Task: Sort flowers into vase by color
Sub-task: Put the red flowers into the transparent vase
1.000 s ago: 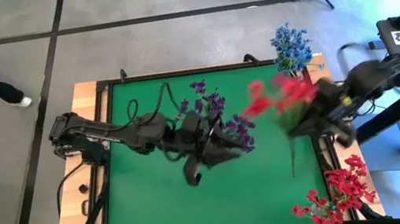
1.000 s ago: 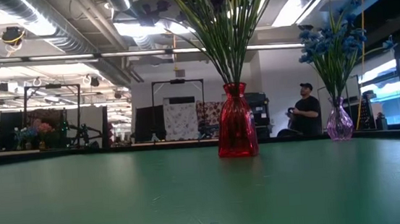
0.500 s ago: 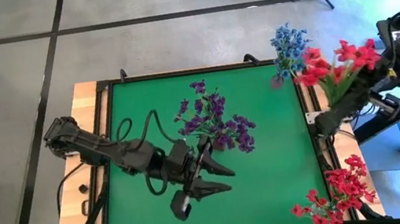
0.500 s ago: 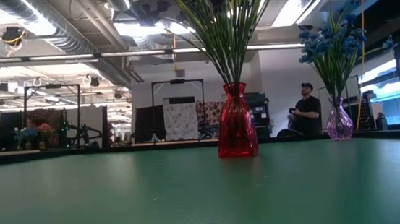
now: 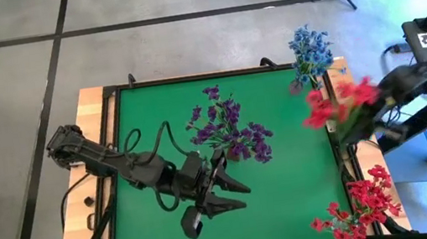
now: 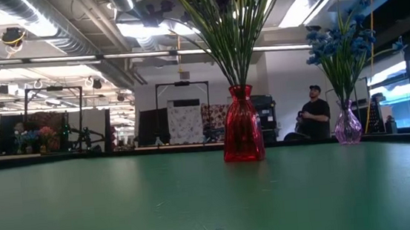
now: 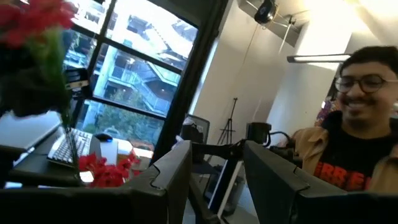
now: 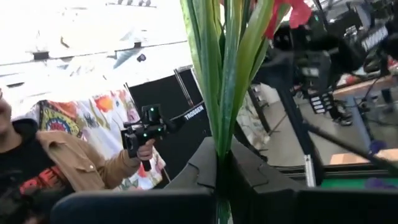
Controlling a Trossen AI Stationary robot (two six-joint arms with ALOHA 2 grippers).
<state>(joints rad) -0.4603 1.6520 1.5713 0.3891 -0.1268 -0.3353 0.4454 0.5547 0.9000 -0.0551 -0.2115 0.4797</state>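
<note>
Right jaws clenched on a bunch of red flowers; left jaws released, holding nothing.

Right gripper (image 8: 217,180) pinches the green stems of the red flowers (image 5: 337,103) low down, blossoms up, beyond the right edge of the green table (image 5: 291,184), between the blue flowers (image 5: 310,48) at the far right corner and a second red bunch (image 5: 362,203) at the near right corner. Left gripper (image 5: 227,195) hovers spread over the near middle of the table, just beside the purple flowers (image 5: 230,130), which stand in a red vase (image 6: 242,134). Judgement: delivery step, red to red. Keep stems vertical, descend slowly over the near-corner bunch, release only once the stem ends are inside the neck. That vase is not visible.
</note>
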